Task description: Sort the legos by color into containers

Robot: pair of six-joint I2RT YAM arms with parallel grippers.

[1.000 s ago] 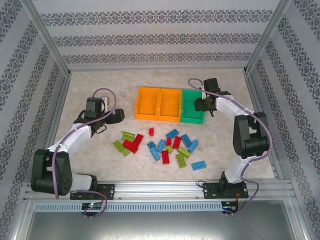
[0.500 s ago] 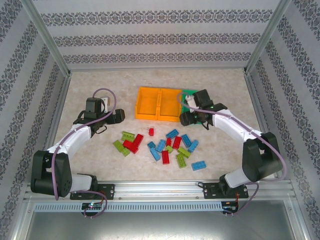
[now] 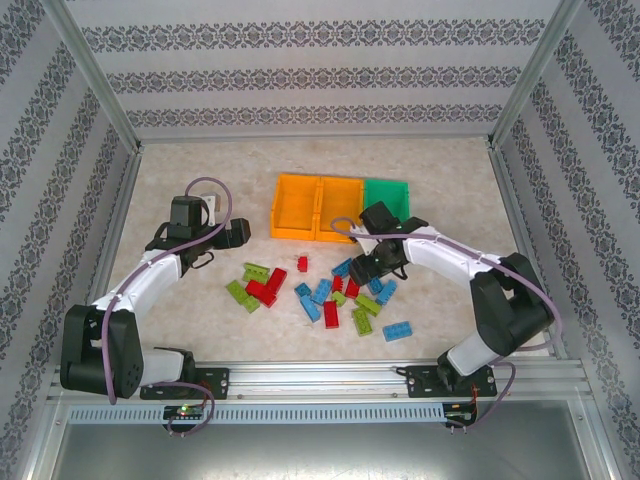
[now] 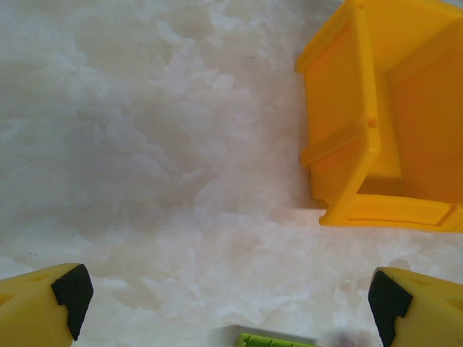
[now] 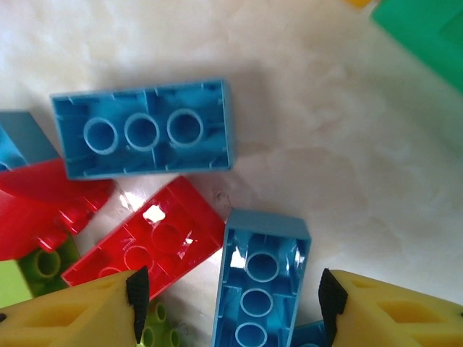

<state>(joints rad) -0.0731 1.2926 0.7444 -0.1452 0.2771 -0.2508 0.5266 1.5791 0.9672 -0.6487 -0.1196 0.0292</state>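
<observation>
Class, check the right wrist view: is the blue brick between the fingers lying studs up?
No, the blue brick shows its hollow underside with round tubes.

A pale, marbled cream table [image 3: 240, 165] sits boxed in by white walls [image 3: 320, 70] banded with grey floral stripes. Aluminium posts [image 3: 93, 75] frame the corners; a metal rail [image 3: 320, 375] runs along the near edge.

Bright, diffuse overhead light; soft shadows are cast on the table [image 3: 200, 320]. Glare is seen on 1 red lego [image 5: 145, 246]; the left wrist view is rendered soft.
</observation>
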